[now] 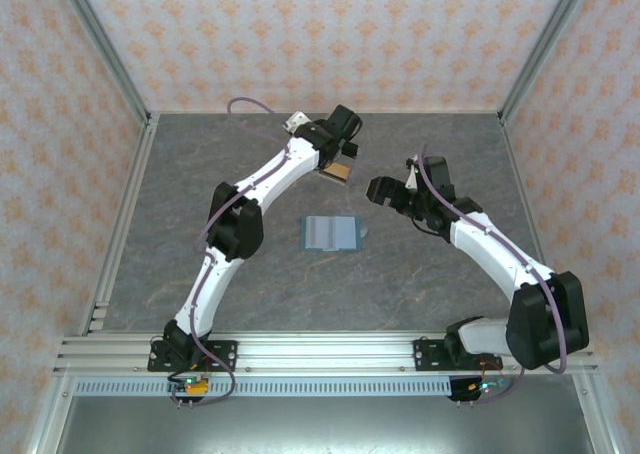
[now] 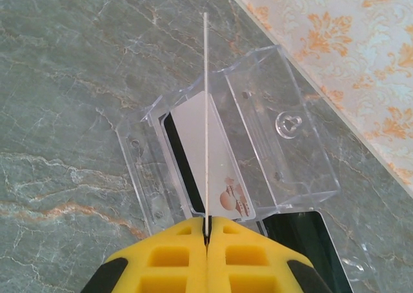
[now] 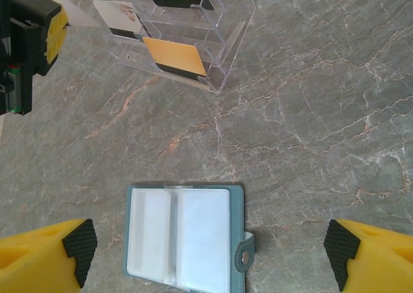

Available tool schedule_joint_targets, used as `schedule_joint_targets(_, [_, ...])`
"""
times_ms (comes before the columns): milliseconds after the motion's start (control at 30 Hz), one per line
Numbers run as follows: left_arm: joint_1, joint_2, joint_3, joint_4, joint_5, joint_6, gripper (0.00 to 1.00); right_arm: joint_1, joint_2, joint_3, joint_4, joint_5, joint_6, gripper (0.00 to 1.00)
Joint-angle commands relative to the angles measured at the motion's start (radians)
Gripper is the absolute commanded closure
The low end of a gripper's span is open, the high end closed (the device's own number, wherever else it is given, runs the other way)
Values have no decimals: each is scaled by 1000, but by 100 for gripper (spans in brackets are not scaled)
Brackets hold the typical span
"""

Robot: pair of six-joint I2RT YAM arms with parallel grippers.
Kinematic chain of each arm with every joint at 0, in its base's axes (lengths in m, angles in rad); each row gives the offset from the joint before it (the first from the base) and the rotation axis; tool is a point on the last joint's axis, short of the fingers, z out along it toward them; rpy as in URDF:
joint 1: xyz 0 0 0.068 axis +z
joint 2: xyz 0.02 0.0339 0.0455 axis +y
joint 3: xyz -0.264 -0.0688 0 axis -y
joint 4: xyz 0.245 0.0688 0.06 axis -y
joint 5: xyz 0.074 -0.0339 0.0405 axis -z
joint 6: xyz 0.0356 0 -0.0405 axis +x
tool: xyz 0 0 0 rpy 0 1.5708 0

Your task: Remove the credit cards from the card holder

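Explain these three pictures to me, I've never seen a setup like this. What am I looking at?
Two white robot arms are bolted to a grey table. One picture looks down from above. The other two come from a camera on each wrist, so the yellow pieces are gripper fingers. The left gripper is shut on a thin card, seen edge-on above a clear stand holding other cards. The right gripper is open near the card holder, which lies open on the table.
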Motion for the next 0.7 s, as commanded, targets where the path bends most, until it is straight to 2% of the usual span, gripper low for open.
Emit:
schedule_joint_targets(0, [14,24,37,-37,-47,-77,100,-2,-18,-8,-18,0,-14,7])
schedule_joint_targets(667, [31,90,68,83,50,-68,100,-2,-14,7,-39,-2,-10,7])
